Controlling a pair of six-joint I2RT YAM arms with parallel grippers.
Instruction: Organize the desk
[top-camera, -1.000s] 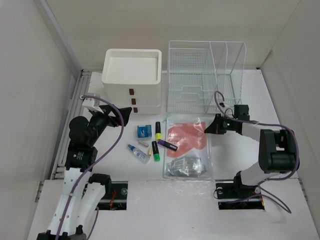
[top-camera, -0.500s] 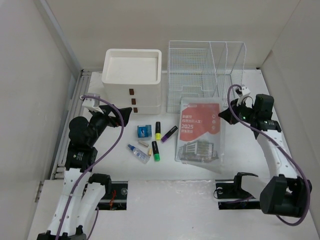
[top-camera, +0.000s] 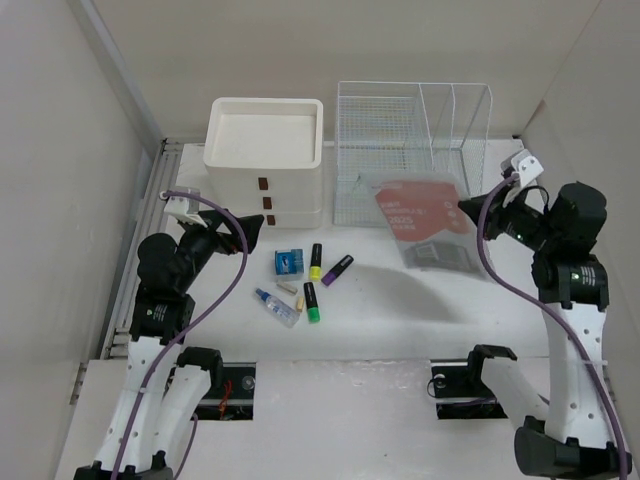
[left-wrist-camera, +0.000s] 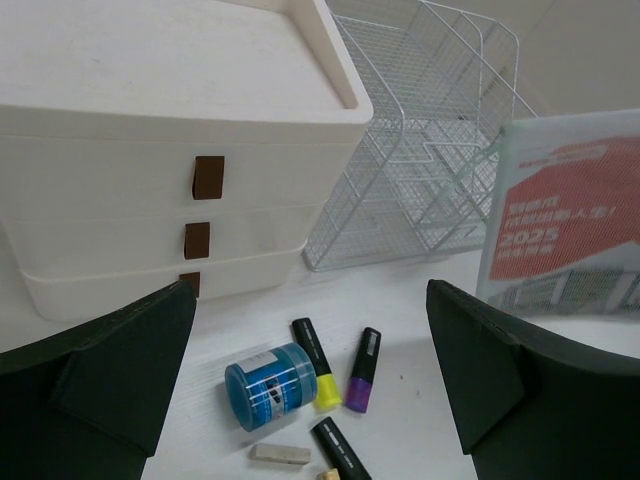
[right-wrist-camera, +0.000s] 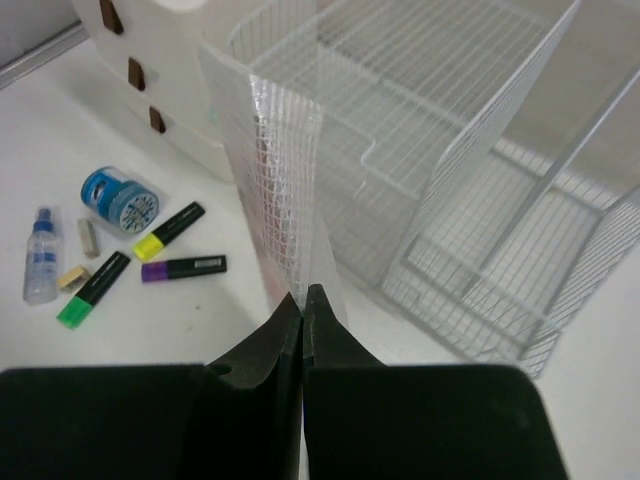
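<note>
On the white desk (top-camera: 400, 310) spread beneath both arms, the left gripper (top-camera: 240, 230) hangs fingers wide apart near the drawer box (top-camera: 265, 150), while the right gripper (top-camera: 468, 210) pinches a clear pouch (top-camera: 425, 220) in front of the wire rack (top-camera: 400, 140).

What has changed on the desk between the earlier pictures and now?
The right pincer, shut on an edge of the clear folder, has lifted it off the desk, where it lay flat, and carried it back toward the wire rack. The purple highlighter turned a little. The open left pincer and the drawer box stayed put.
</note>
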